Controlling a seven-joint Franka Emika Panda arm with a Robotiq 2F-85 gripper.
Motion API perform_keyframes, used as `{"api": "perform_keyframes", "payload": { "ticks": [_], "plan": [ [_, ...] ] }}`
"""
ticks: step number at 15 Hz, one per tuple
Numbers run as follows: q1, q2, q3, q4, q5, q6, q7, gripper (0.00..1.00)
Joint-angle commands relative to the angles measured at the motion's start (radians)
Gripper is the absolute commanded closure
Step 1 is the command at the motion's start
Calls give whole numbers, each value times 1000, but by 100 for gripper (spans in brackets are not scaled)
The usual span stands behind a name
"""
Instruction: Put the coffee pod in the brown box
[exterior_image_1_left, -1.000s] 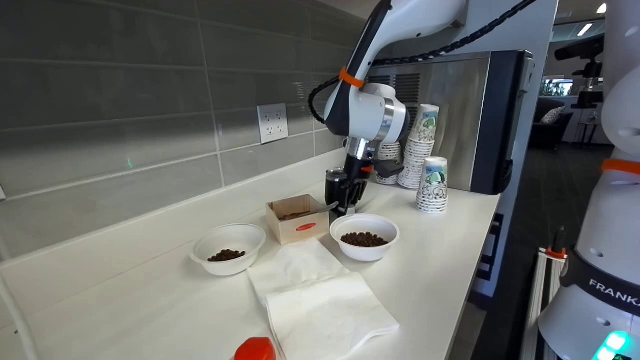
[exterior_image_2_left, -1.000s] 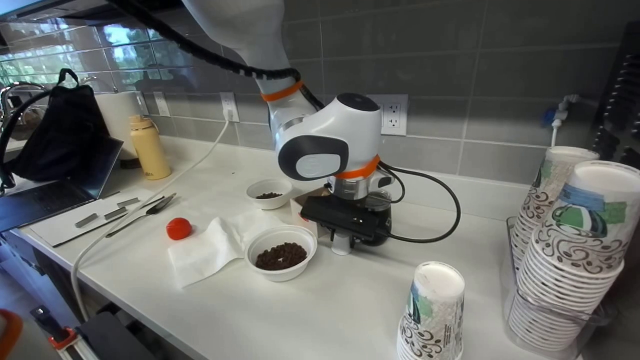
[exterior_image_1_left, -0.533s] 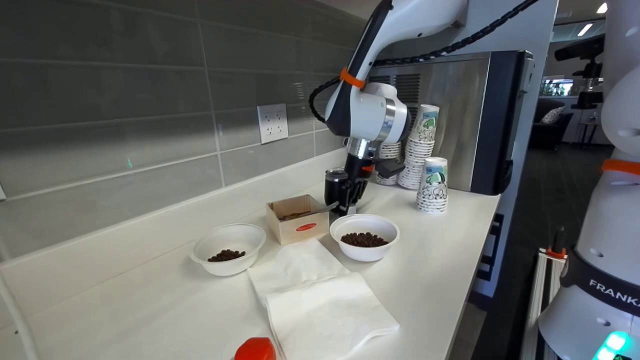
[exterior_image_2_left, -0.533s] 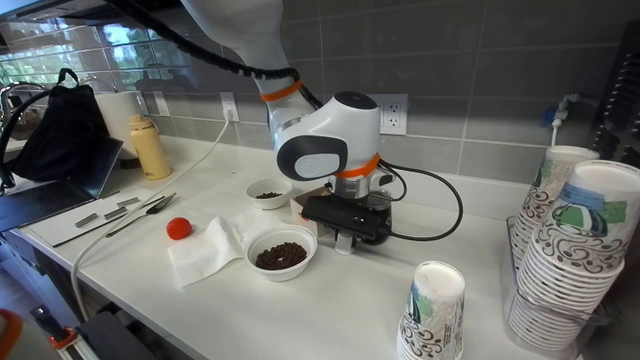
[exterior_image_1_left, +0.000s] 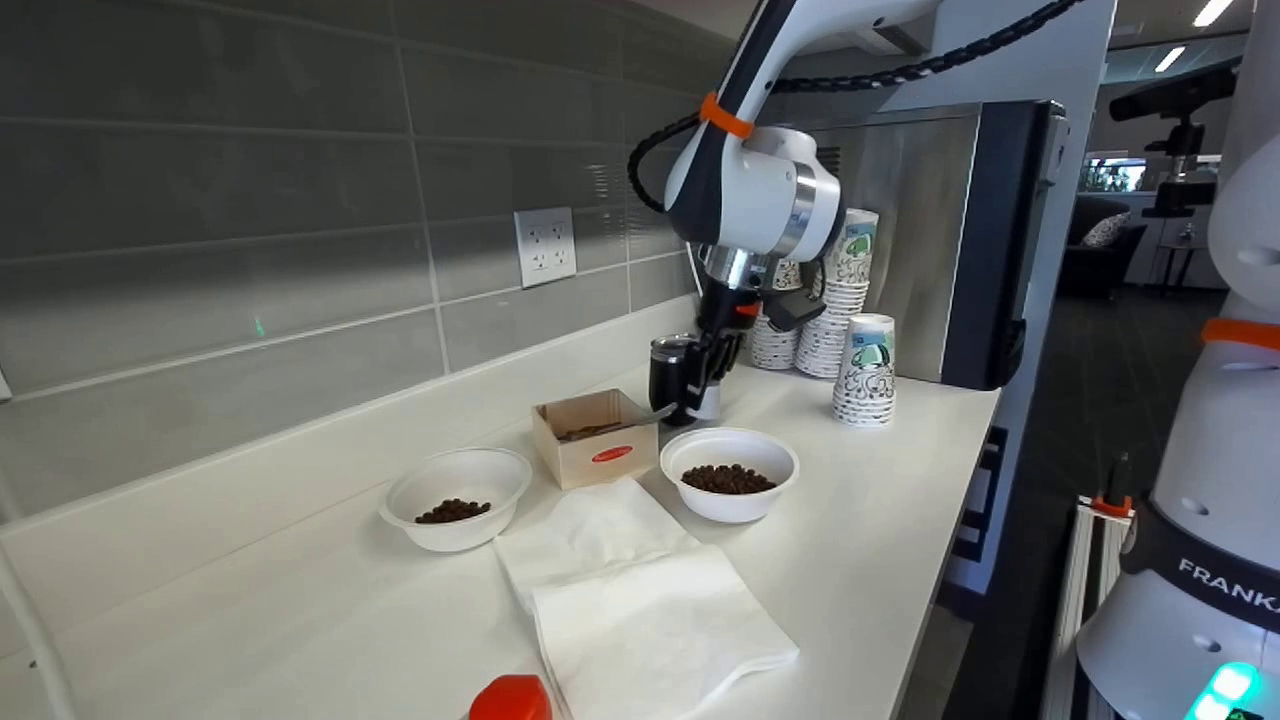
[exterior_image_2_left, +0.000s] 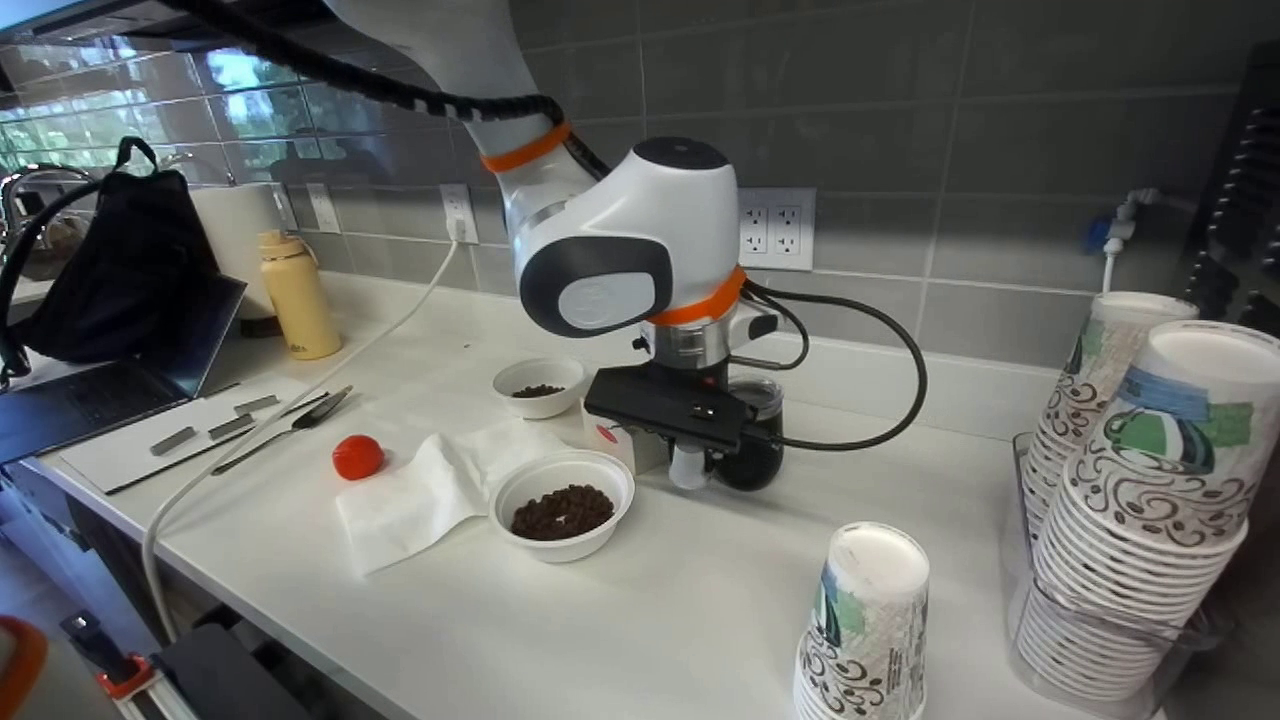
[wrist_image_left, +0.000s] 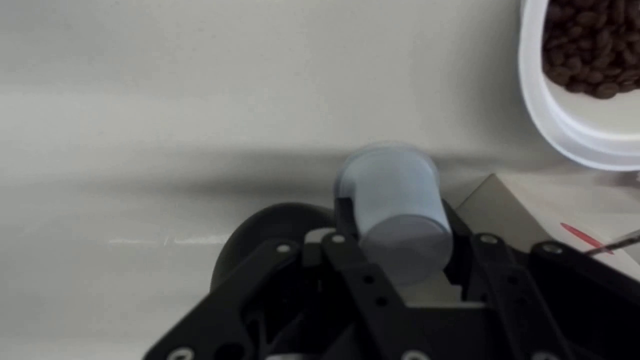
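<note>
The white cup-shaped coffee pod (wrist_image_left: 395, 192) is between the fingers of my gripper (wrist_image_left: 400, 225) in the wrist view, both fingers against its sides. The pod also shows in both exterior views (exterior_image_1_left: 709, 402) (exterior_image_2_left: 688, 466), held a little above the counter. The brown box (exterior_image_1_left: 570, 462) has tan walls and a red oval label. It stands close to the gripper, toward the near bowls. In an exterior view the box (exterior_image_2_left: 612, 437) is partly hidden behind the gripper. In the wrist view its corner (wrist_image_left: 505, 215) shows right of the fingers.
A black jar with a clear lid (exterior_image_1_left: 668, 385) stands right beside the gripper. A utensil (exterior_image_1_left: 650, 416) sticks out over the box's rim. White bowls of coffee beans (exterior_image_1_left: 729, 500) (exterior_image_1_left: 455, 525) flank the box. Napkins (exterior_image_1_left: 650, 620) lie in front; paper cup stacks (exterior_image_1_left: 866, 370) stand behind.
My gripper has risen with the coffee pod, lifting it off the counter, and has shifted slightly. The box, bowls and jar have not moved.
</note>
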Motion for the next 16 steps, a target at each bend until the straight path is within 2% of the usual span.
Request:
{"api": "perform_keyframes", "payload": {
  "ticks": [1, 4, 8, 15, 16],
  "plan": [
    [30, -106, 3, -61, -34, 23, 55, 84],
    [38, -127, 28, -37, 9, 25, 19, 84],
    [44, -76, 59, 52, 75, -6, -60, 84],
    [40, 48, 99, 175, 53, -67, -74, 84],
    [38, 62, 104, 186, 55, -70, -74, 68]
  ]
}}
